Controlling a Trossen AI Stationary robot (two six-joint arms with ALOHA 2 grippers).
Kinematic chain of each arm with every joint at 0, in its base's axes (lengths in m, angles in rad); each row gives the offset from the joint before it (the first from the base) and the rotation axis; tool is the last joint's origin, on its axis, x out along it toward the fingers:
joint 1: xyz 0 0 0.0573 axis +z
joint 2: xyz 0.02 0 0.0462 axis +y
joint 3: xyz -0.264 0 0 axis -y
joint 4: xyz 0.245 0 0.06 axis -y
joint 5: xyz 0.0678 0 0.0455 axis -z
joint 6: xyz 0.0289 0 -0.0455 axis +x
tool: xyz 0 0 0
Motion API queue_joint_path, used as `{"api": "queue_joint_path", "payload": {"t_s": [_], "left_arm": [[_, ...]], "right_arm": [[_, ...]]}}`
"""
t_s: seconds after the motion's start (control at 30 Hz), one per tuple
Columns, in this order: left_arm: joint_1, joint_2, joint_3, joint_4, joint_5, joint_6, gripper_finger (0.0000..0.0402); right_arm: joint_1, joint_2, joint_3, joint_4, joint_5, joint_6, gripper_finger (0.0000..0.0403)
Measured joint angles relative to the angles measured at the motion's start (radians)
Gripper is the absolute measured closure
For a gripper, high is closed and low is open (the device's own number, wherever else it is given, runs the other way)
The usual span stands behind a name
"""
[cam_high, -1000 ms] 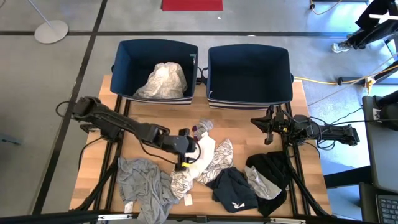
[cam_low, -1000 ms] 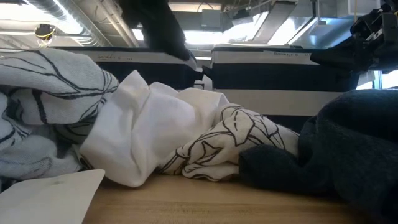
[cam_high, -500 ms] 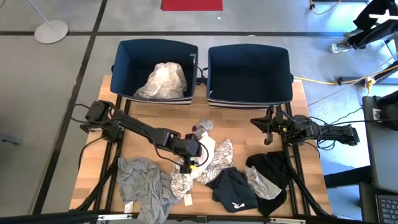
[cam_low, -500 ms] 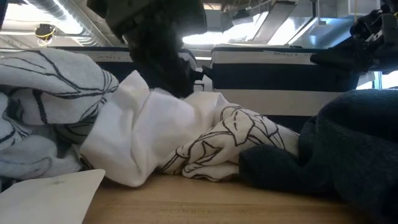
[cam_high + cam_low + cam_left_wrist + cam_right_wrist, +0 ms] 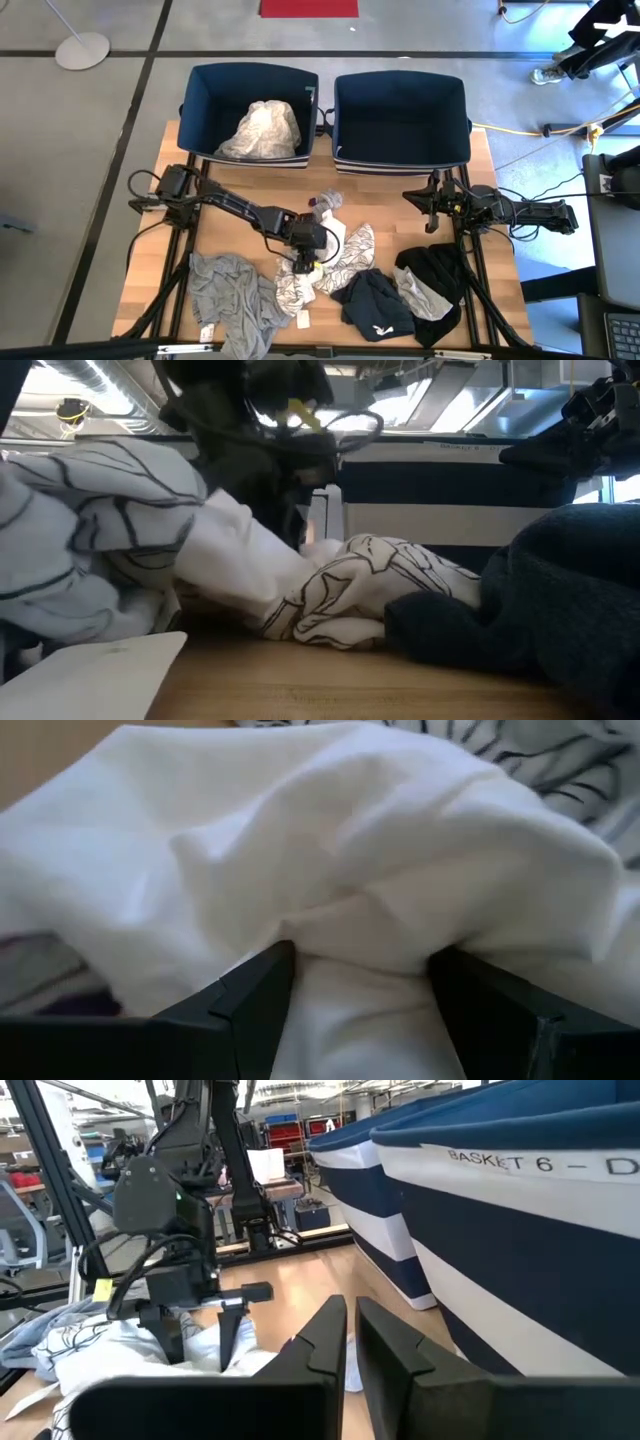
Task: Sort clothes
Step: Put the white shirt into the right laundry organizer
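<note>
Centrally, low in the high view, we see the left gripper (image 5: 309, 262) pressed down into the white garment (image 5: 333, 240), fingers (image 5: 250, 995) spread with a fold of cloth bulging between them, not yet clenched; we judge this a pinch being set up. Around it on the table (image 5: 385, 195) lie the other clothes (image 5: 372, 300). At right of centre, the right gripper (image 5: 433, 208) waits, fingers nearly closed on nothing. One pale garment (image 5: 262, 130) sits in the left bin (image 5: 196, 100).
</note>
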Motion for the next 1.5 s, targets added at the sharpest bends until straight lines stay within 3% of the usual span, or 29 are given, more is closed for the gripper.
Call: {"api": "queue_joint_path", "payload": {"t_s": [0.13, 0.27, 0.7, 1.5], "left_arm": [[0.006, 0.04, 0.005, 0.019, -0.01, 0.002, 0.0178], [0.006, 0.055, 0.005, 0.019, -0.014, 0.004, 0.0206], [0.001, 0.042, 0.002, 0.026, 0.003, 0.067, 0.0389], [-0.001, -0.292, -0.002, 0.016, -0.115, 0.112, 0.0387]], "right_arm": [[0.0, 0.0, 0.0, -0.007, 0.0, 0.0, 0.0373], [0.0, 0.0, 0.0, -0.01, 0.0, 0.0, 0.0373], [0.0, 0.0, 0.001, -0.013, 0.0, 0.0, 0.0373], [0.0, 0.0, 0.001, -0.016, 0.0, -0.001, 0.0373]]}}
